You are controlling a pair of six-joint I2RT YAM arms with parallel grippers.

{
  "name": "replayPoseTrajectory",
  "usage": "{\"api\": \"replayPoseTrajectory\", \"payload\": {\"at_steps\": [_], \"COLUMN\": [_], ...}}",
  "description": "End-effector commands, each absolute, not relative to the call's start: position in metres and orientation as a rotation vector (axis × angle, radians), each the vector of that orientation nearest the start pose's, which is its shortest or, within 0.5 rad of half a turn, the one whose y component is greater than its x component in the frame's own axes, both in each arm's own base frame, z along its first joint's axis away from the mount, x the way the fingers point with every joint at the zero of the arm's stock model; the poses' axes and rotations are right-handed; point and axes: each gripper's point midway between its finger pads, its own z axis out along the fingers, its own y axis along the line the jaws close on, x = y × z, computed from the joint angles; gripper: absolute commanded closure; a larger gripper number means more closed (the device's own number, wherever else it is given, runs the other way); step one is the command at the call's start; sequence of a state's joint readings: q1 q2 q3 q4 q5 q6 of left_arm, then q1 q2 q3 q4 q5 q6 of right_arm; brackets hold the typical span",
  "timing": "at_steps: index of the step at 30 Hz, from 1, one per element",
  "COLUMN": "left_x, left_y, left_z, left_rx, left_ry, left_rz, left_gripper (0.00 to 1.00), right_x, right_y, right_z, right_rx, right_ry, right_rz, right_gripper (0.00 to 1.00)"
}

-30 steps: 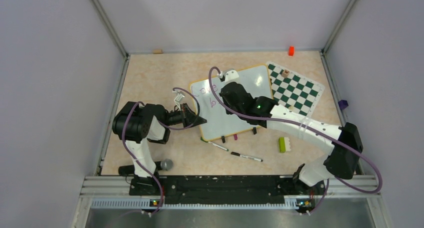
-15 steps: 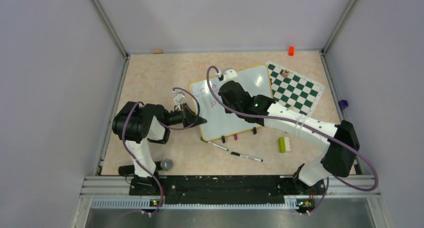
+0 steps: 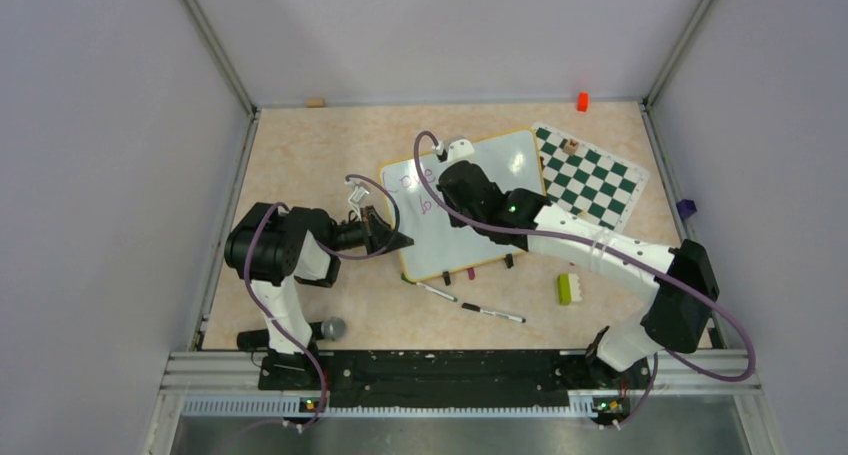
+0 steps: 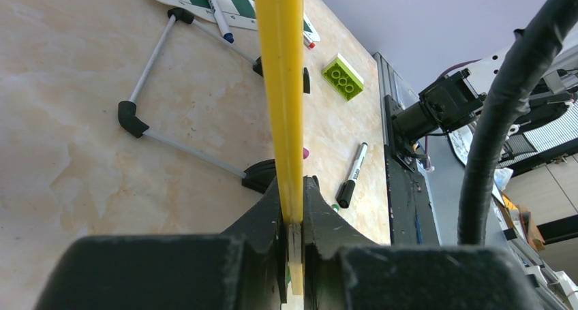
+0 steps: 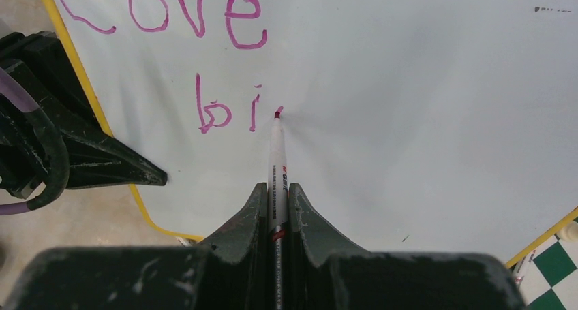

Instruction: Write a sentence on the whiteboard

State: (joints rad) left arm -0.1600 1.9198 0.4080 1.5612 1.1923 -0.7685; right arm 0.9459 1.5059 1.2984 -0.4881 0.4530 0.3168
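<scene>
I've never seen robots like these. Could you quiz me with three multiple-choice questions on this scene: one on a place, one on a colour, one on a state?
1. Where is the green brick?
A. On the whiteboard
B. On the table, right of the whiteboard
C. In the right tool

2. What colour is the writing?
A. Blue
B. Black
C. Magenta

3. The right tool is:
A. Open and empty
B. Shut on a marker
C. Shut on the brick

Answers: 1 B, the top view shows it on bare tabletop. 2 C, "Love" and "bi" are magenta. 3 B, it clamps the marker's barrel.
</scene>
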Motion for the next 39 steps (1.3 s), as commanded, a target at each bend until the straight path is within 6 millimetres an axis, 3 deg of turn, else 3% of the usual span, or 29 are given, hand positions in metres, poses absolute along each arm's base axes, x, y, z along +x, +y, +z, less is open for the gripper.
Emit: {"api": "replayPoseTrajectory", "payload": {"at_steps": [1,16,39], "left_x": [0.255,0.255,0.255], "left_y": [-0.223,-0.223,-0.223], "left_z": [0.101,0.101,0.100], "left_rx": [0.723,0.724,0.724], "left_ry": [1.617,1.616,1.616], "left_rz": [-1.549,-1.549,-1.548], "left_gripper": [1.00,1.00,1.00], "right_x": [0.293,0.286,0.307], "right_y": [0.294,0.294,0.296], "right_z": [0.205,0.199,0.214], "right_rx": [-0.431,-0.448,-0.425], "right_ry": [2.162,2.190,2.144], "right_rz": [0.223,0.251,0.196], "right_gripper": [1.00,1.00,1.00]}}
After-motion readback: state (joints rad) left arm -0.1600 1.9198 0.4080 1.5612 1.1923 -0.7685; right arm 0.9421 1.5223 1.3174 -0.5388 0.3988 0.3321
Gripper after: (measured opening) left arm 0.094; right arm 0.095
